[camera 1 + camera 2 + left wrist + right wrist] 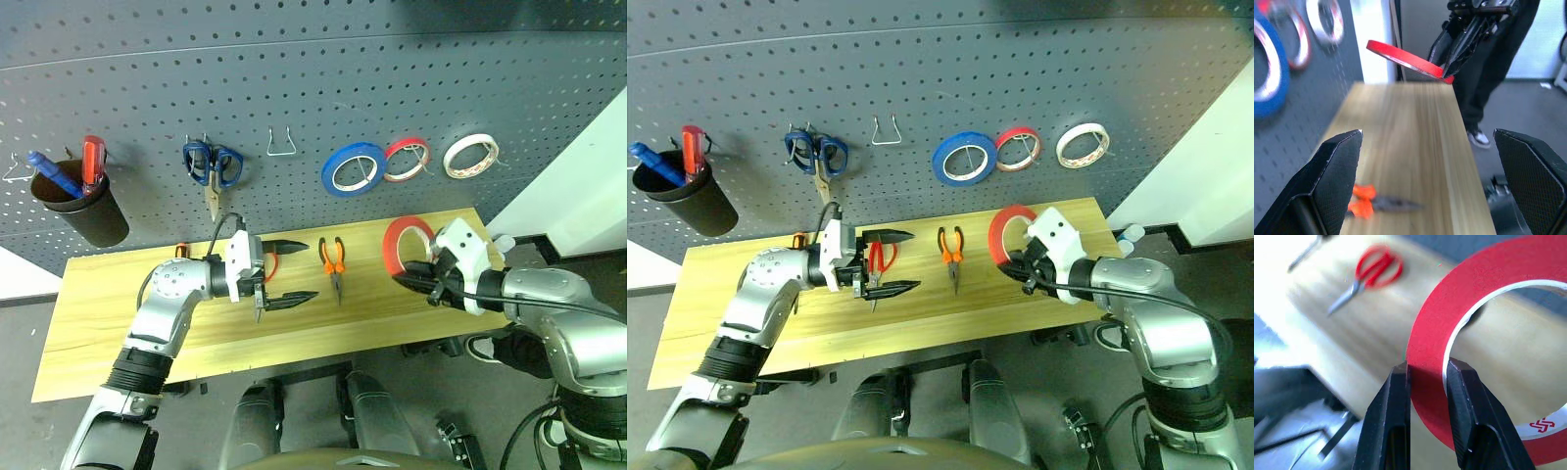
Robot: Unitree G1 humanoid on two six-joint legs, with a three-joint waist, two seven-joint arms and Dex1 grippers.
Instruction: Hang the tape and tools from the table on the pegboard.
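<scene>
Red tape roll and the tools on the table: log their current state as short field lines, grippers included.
right gripper: shut on red tape roll, roll lifted off the table
left gripper: open, holding nothing, above the red-handled scissors
pliers: lying on the table, untouched
pegboard: blue roll, red roll and white roll already hung
blue-handled scissors: hung on the pegboard
empty hook: between blue-handled scissors and blue roll
</scene>
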